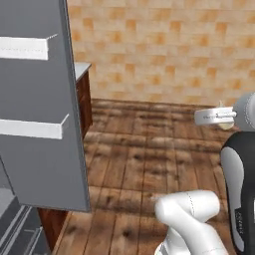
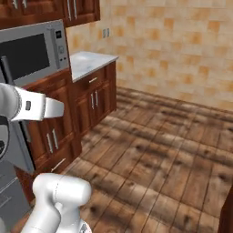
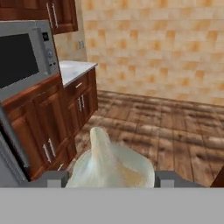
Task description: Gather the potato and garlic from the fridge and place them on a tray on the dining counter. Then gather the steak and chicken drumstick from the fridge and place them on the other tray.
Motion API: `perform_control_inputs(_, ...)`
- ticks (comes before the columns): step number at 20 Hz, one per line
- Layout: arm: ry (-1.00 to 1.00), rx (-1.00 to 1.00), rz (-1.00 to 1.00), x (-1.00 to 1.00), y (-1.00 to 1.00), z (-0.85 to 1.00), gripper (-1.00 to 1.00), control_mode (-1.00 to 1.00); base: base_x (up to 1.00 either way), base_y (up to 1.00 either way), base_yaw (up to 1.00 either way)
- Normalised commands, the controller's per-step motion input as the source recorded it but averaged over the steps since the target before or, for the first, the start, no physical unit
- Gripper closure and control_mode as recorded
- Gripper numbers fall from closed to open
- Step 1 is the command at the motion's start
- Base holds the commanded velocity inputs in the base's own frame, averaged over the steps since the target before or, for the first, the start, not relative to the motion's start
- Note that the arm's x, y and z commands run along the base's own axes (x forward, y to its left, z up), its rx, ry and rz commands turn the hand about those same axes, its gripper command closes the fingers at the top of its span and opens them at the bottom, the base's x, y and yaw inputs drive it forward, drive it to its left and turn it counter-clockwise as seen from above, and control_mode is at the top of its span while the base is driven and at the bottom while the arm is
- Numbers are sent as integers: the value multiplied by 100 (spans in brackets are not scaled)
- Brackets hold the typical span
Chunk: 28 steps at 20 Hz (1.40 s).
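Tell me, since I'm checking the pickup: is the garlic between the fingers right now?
Yes, the hand view shows the garlic sitting between the two dark fingers at the bottom of the picture.

wood, steel and papery skin

i see the garlic [image 3: 111, 164] with a pale, papery matt skin; dark glossy wood cabinets [image 3: 52, 127], a brushed-metal microwave [image 3: 26, 57], a smooth grey fridge door [image 1: 40, 109], and plank floor [image 2: 159, 150] with sheen.

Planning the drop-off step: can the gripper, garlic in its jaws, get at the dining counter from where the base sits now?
Probably not yet. The gripper holds the garlic over open wood floor, facing a microwave and wall cabinets. No dining counter appears ahead, so the base likely must drive first.
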Motion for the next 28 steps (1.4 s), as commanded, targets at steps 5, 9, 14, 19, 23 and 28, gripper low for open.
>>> perform_control_inputs(5, 0, 0, 0, 0, 0, 0, 100, 100, 100, -51, -28)
perform_control_inputs(9, 0, 0, 0, 0, 0, 0, 100, 100, 100, -63, -9)
perform_control_inputs(14, 0, 0, 0, 0, 0, 0, 100, 100, 100, -95, 0)
perform_control_inputs(19, 0, 0, 0, 0, 0, 0, 100, 100, 100, -81, -6)
perform_control_inputs(23, 0, 0, 0, 0, 0, 0, 100, 100, 100, -24, -28)
perform_control_inputs(28, 0, 0, 0, 0, 0, 0, 100, 100, 81, 0, -55)
